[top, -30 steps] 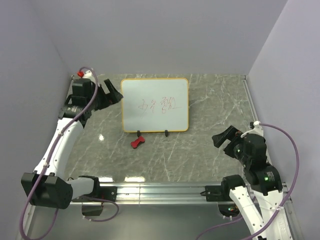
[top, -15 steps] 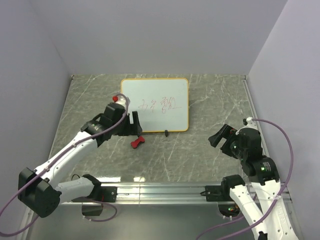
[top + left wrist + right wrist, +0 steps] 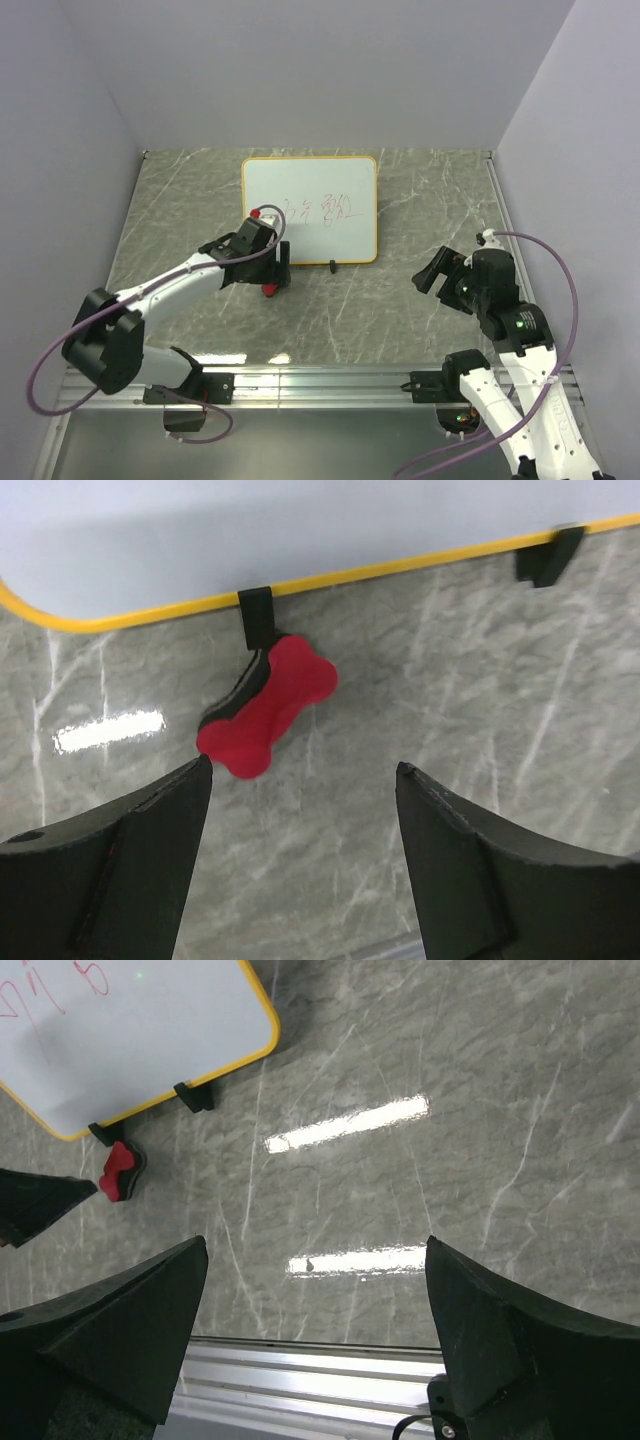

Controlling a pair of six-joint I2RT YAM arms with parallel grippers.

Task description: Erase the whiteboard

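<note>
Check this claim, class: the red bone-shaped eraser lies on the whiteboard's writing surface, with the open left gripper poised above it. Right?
Wrong. The eraser lies on the table, just off the yellow edge of the whiteboard beside a black clip, as the left wrist view shows. The open left gripper is indeed poised above it.

The grey marbled table (image 3: 430,200) in front of me carries the whiteboard (image 3: 310,195), lying flat toward the far side with reddish writing on it and two black clips (image 3: 255,615) on its near edge. The red bone-shaped eraser (image 3: 268,705) lies askew on the tabletop, just beside the left clip.
</note>
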